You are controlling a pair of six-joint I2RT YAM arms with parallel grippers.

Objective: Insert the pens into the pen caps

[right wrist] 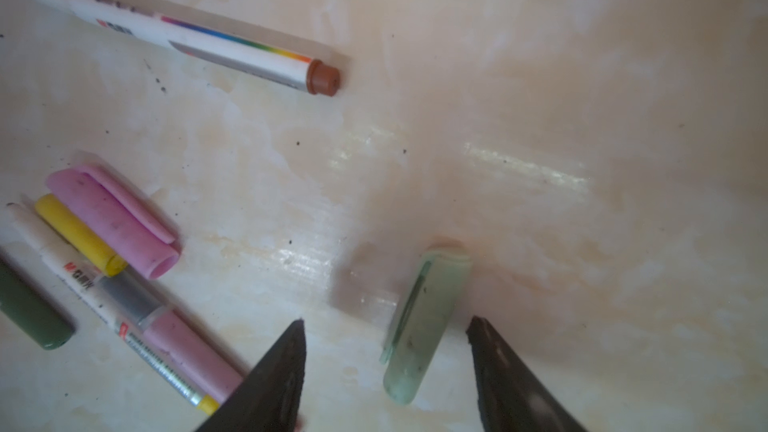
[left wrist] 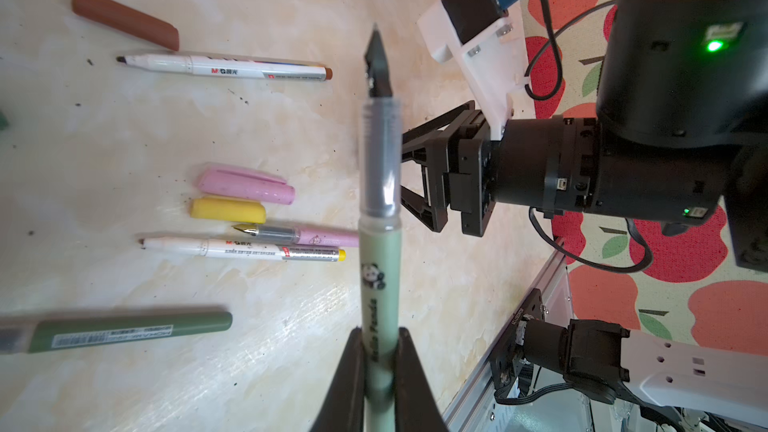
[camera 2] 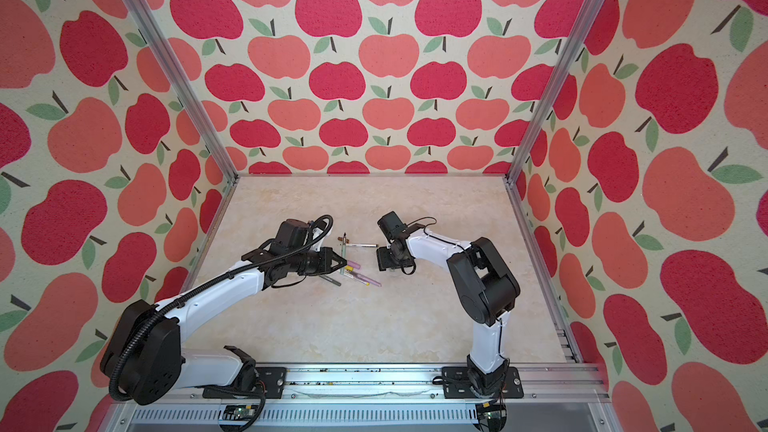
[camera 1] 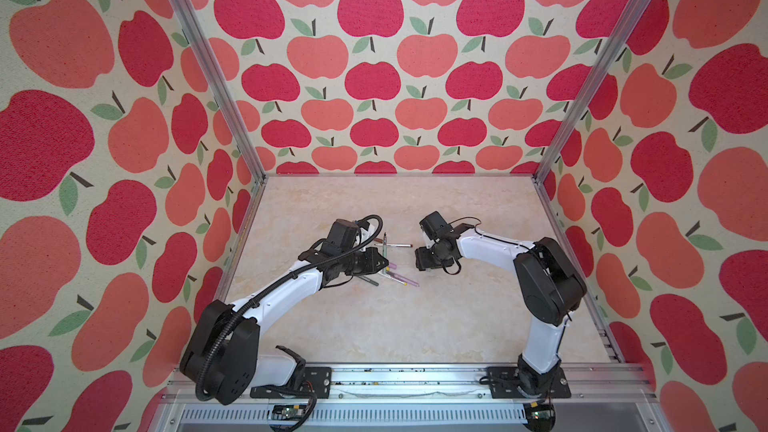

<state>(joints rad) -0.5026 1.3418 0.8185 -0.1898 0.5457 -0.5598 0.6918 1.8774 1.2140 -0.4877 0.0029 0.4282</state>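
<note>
Sage green pen (left wrist: pixel 379 251): being gripped by the closed left jaws, dark nib pointing out past them.
Sage green cap (right wrist: pixel 424 326): lying on the bench (right wrist: pixel 582 118) between the open right jaws, touching neither.
Lilac-pink cap (left wrist: pixel 245 184), yellow cap (left wrist: pixel 227 209): lying side by side, just beside the lilac-pink pen (left wrist: pixel 324 236) and white-and-yellow pen (left wrist: pixel 241 248).
Brown cap (left wrist: pixel 124 18): lying near the tip of the white-and-brown pen (left wrist: pixel 224 66).
Dark green pen (left wrist: pixel 124 330): lying flat on the bench, apart from the others, one end blurred.
</note>
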